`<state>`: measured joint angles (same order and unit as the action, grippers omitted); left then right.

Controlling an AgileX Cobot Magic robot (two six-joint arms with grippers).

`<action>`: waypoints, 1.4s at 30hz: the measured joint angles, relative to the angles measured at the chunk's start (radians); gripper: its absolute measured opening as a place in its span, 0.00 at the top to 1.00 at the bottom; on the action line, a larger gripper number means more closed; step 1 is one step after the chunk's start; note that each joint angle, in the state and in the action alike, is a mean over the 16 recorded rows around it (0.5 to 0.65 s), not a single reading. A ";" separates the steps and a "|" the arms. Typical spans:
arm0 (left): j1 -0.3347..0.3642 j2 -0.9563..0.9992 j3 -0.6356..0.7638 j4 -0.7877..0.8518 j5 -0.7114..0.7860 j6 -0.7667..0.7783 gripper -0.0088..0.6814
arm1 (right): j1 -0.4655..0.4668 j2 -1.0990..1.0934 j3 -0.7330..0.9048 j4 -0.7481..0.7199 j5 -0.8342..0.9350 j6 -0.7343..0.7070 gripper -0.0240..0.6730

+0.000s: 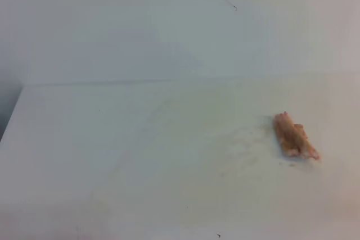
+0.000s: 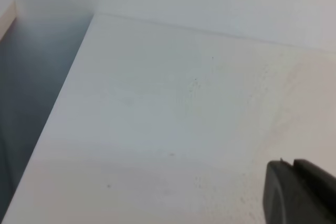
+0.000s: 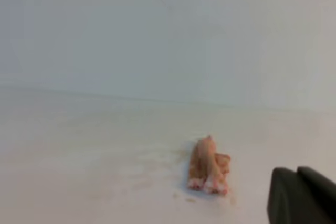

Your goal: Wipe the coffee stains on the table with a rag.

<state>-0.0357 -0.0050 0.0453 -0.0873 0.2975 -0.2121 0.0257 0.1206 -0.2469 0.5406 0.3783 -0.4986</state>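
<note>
The pinkish-salmon rag (image 1: pixel 294 135) lies bunched on the white table (image 1: pixel 112 155) at the right. It also shows in the right wrist view (image 3: pixel 209 165), lying free with nothing touching it. No distinct tan-yellow coffee blotch shows. Only faint brownish smears (image 1: pixel 244 147) mark the table just left of the rag. Neither gripper appears in the exterior high view. Two black fingers (image 2: pixel 299 192) of the left gripper, close together, show at the lower right of the left wrist view, over bare table. Two black fingers (image 3: pixel 302 195) of the right gripper, close together, show to the right of the rag and nearer the camera.
A white wall (image 1: pixel 169 21) rises behind the table's back edge. The table's left edge (image 2: pixel 52 124) drops to a dark grey gap. A few tiny dark specks dot the tabletop.
</note>
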 joint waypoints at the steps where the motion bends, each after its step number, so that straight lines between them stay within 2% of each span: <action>1: 0.000 -0.002 0.000 0.000 0.000 0.000 0.99 | -0.013 -0.025 0.030 0.000 -0.005 0.000 0.97; 9: 0.000 -0.003 0.000 0.000 0.006 0.000 0.99 | -0.112 -0.134 0.202 -0.009 -0.038 0.001 0.97; 19: 0.000 -0.005 0.000 0.000 0.011 0.000 0.99 | -0.162 -0.138 0.251 -0.075 -0.033 0.024 0.97; 34: 0.000 -0.005 0.000 0.000 0.012 0.000 0.99 | -0.163 -0.138 0.250 -0.506 -0.044 0.459 0.97; 42: 0.000 -0.007 -0.003 0.000 0.013 0.000 0.99 | -0.163 -0.138 0.250 -0.571 -0.050 0.524 0.97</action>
<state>-0.0358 -0.0118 0.0424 -0.0872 0.3103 -0.2121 -0.1370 -0.0176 0.0035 -0.0306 0.3286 0.0252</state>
